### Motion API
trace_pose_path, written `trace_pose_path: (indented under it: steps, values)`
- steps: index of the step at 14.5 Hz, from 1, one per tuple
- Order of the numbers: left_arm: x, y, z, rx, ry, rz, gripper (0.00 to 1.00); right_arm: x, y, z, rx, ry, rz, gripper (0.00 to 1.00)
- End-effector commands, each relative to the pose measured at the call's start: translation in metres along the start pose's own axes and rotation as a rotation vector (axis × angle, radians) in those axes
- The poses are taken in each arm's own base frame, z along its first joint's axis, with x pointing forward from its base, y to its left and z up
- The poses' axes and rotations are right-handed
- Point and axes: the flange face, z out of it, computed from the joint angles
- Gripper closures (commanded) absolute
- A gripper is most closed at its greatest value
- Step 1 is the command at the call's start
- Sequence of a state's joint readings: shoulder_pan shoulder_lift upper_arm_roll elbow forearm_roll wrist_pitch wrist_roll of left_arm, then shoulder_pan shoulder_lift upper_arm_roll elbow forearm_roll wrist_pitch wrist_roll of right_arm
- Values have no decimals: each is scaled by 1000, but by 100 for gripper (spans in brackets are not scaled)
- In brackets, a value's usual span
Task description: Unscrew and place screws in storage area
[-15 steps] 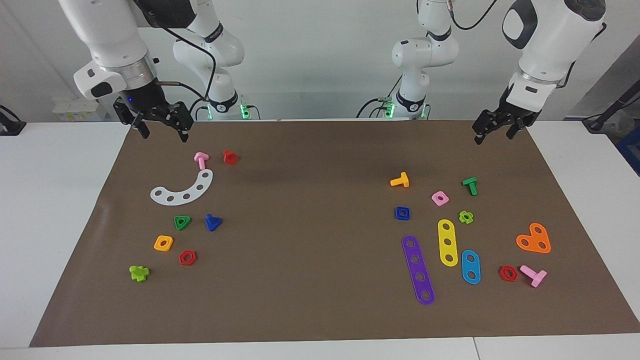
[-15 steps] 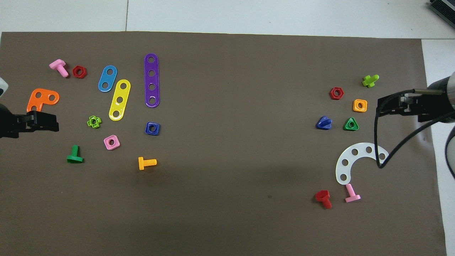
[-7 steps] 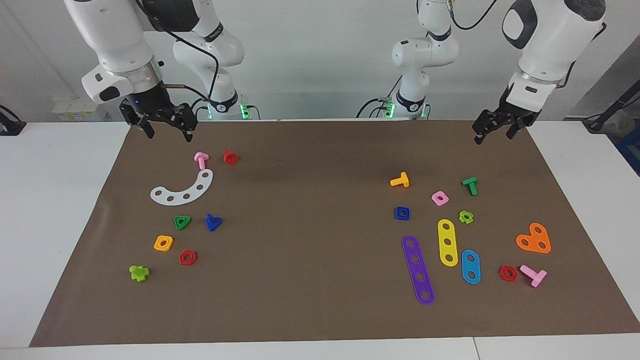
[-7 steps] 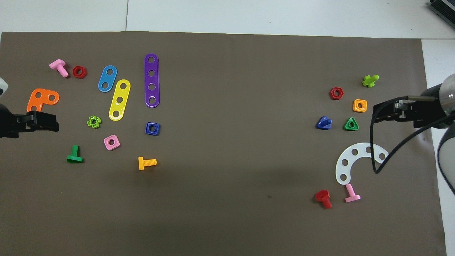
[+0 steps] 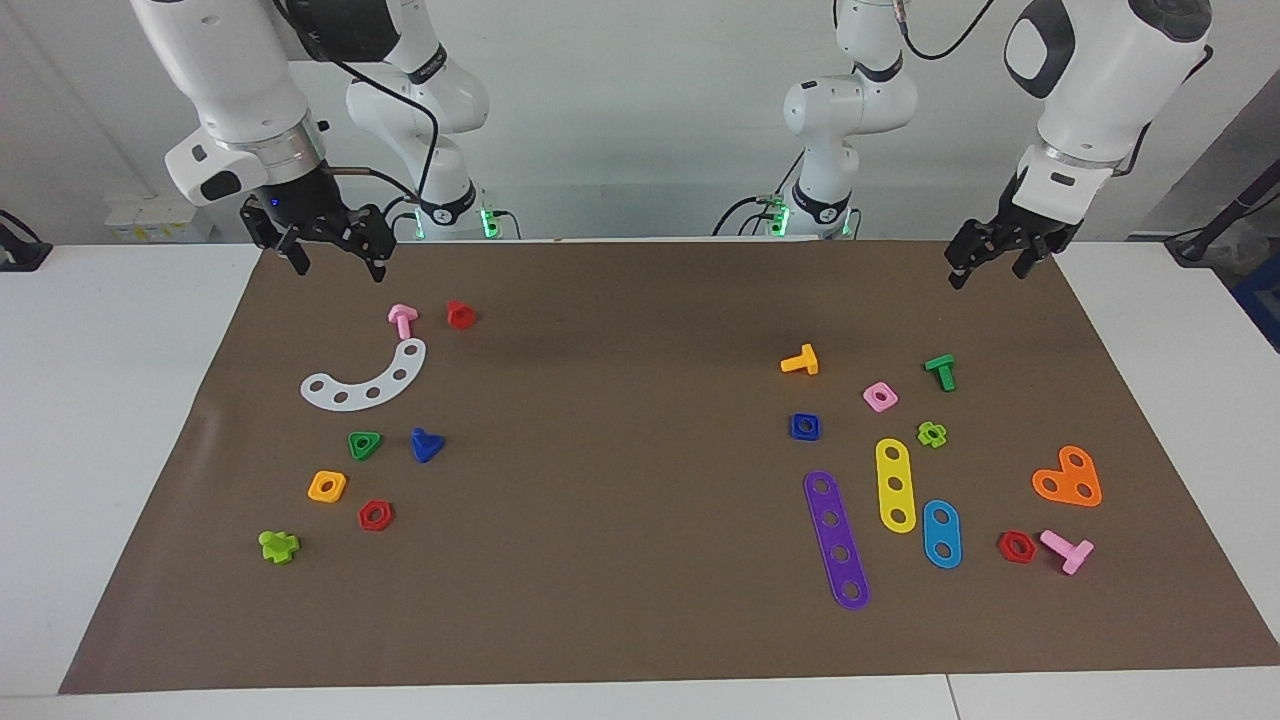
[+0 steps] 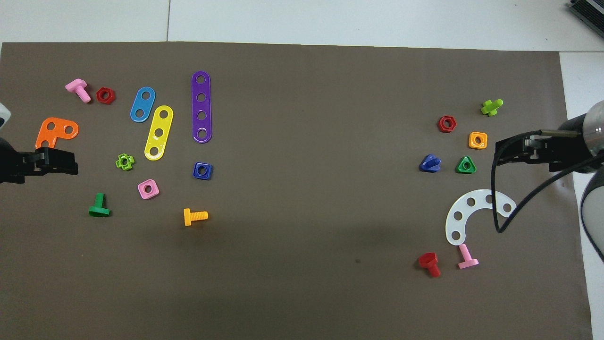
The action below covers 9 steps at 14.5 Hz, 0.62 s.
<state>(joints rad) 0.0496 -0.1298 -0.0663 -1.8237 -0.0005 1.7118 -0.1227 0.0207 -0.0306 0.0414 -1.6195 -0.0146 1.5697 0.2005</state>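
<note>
The dark-blue screw with a triangular head [image 5: 427, 445] lies on the brown mat beside a green triangular nut [image 5: 364, 445]; it also shows in the overhead view [image 6: 430, 163]. The blue square nut [image 5: 805, 427] lies apart from it toward the left arm's end, and shows in the overhead view [image 6: 202, 170]. My right gripper [image 5: 338, 265] hangs open and empty in the air over the mat at the right arm's end; its tip shows in the overhead view [image 6: 507, 152]. My left gripper [image 5: 988, 272] waits open and empty over the mat's corner at the left arm's end [image 6: 56, 161].
Near the screw lie a white curved plate [image 5: 367, 381], pink [image 5: 402, 320], red [image 5: 460, 314] and lime [image 5: 278, 546] screws, and orange [image 5: 327, 486] and red [image 5: 375, 515] nuts. Near the blue nut lie purple [image 5: 837, 540], yellow [image 5: 896, 485], light-blue [image 5: 941, 534] and orange [image 5: 1069, 479] plates.
My right gripper has shifted a little toward the table's middle. The left arm and all the parts on the mat have not moved.
</note>
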Motion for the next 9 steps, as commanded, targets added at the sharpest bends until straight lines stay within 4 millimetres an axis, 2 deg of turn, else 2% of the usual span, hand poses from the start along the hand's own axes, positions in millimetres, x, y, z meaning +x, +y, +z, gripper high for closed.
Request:
trace_pose_path:
  steps: [1,9]
  values:
    - [-9,-2,-3,-13,-6,-14,0,-8,-1,-2,3,13,-5,0]
    - [-9,-2,-3,-13,-6,-14,0,-9,-1,-2,4,6,29,0]
